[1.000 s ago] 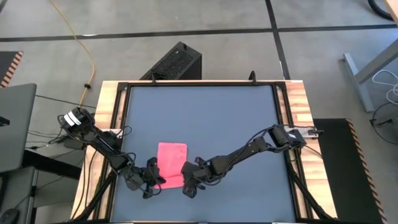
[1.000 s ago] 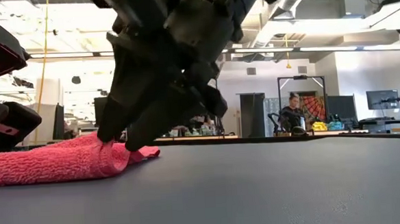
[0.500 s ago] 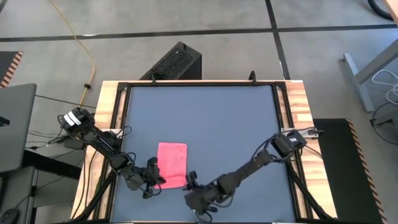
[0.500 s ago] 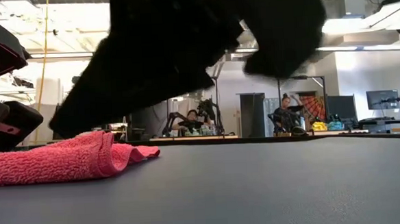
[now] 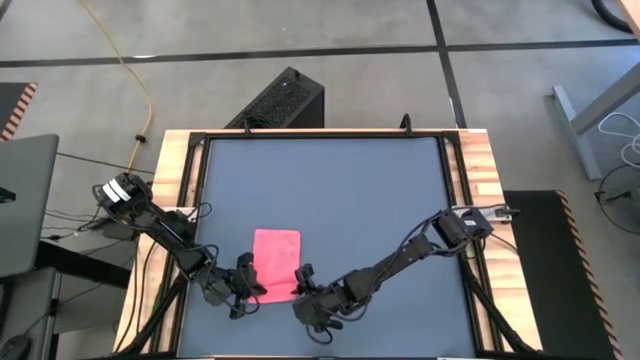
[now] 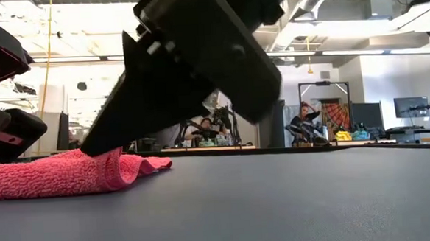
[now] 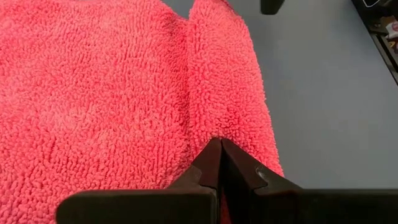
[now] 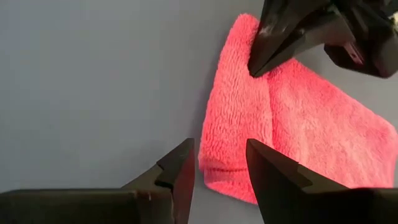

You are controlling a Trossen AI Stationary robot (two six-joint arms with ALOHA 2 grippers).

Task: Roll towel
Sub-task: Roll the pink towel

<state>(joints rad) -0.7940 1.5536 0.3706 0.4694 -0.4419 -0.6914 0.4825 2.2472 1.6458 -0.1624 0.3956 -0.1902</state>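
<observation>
The towel (image 5: 277, 262), bright pink and plain, lies on the dark grey desk (image 5: 330, 190) toward its near edge, left of the middle. Its near end is folded over into a low ridge, which the low view shows as a soft hump (image 6: 118, 170) on the flat cloth.

The left gripper (image 5: 258, 287) sits low at the towel's near left corner. In the left wrist view its two dark fingers (image 7: 214, 165) are pressed together, their tips down on the terry surface right beside the crease where the folded strip meets the flat part; it cannot be told whether any cloth is caught between them.

The right gripper (image 5: 305, 283) is at the towel's near right corner, its arm stretching across the desk from the right side. Its fingers (image 8: 180, 168) stand apart with a moderate gap and hold nothing; the right wrist view shows them just short of the folded edge (image 8: 233, 168), with pink towel showing between them.
</observation>
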